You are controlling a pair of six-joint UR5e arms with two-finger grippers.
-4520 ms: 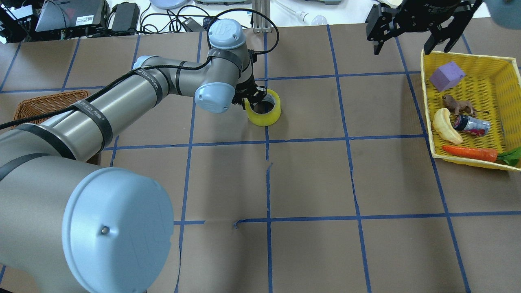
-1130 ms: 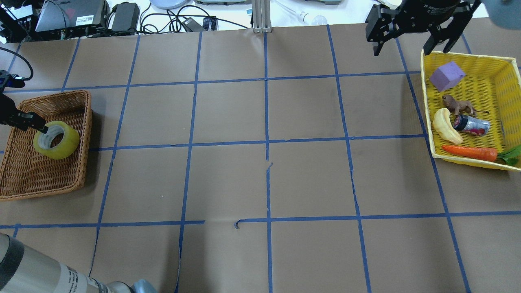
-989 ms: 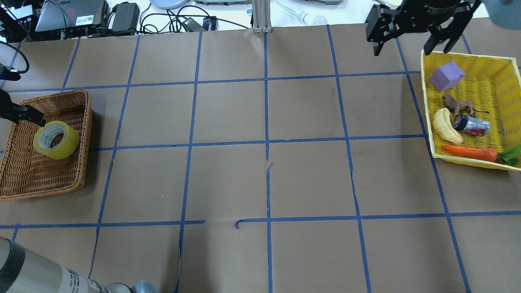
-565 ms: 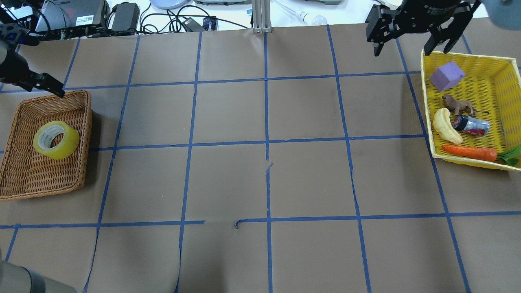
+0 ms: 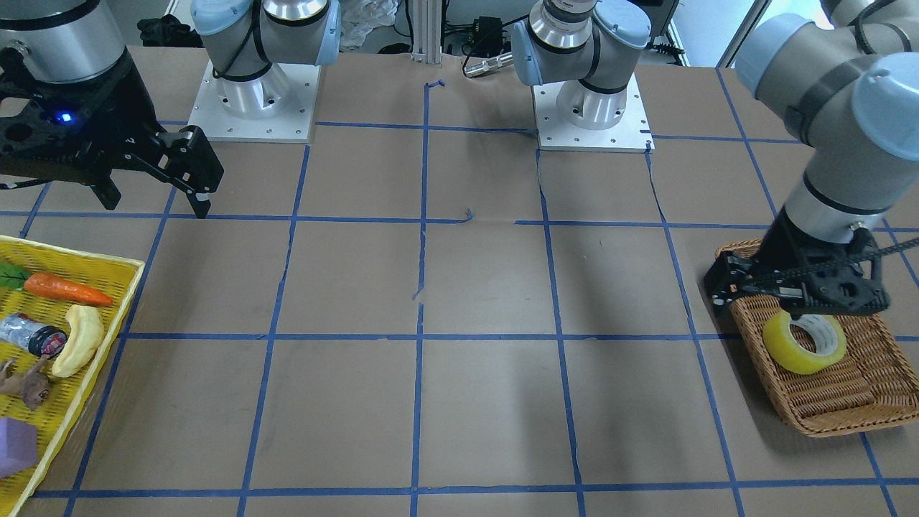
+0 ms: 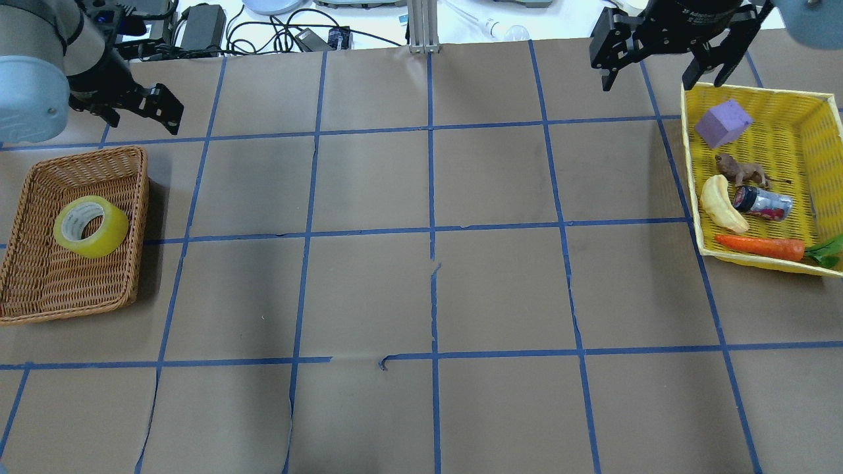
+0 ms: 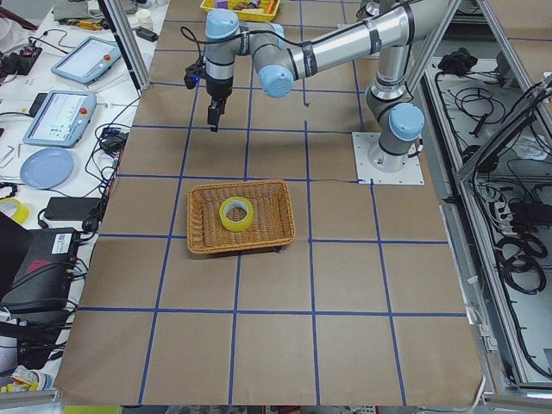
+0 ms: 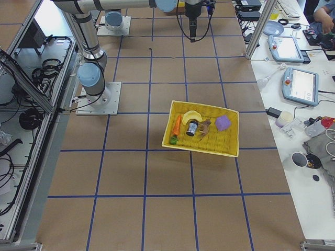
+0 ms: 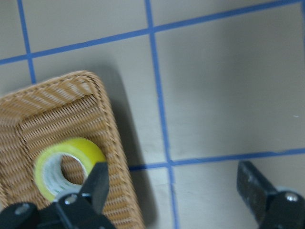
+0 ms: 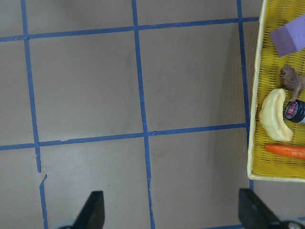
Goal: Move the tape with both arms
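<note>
My left gripper has lifted away from the basket and now hangs beyond its far rim, further from the far left corner of the counter, with more of the arm showing above it than a moment ago. Its fingers are spread wide and hold nothing. The tape has not moved: it lies in the basket by the left edge, tilted, with its pale core facing up.

My right gripper is where it was, hanging at the far edge with its fingers wide apart and empty, just beside the far corner of the yellow tray. That tray sits by the right edge and holds a purple block, a toy animal, a banana, a can and a carrot. Both arms point their grippers straight down at the counter.
</note>
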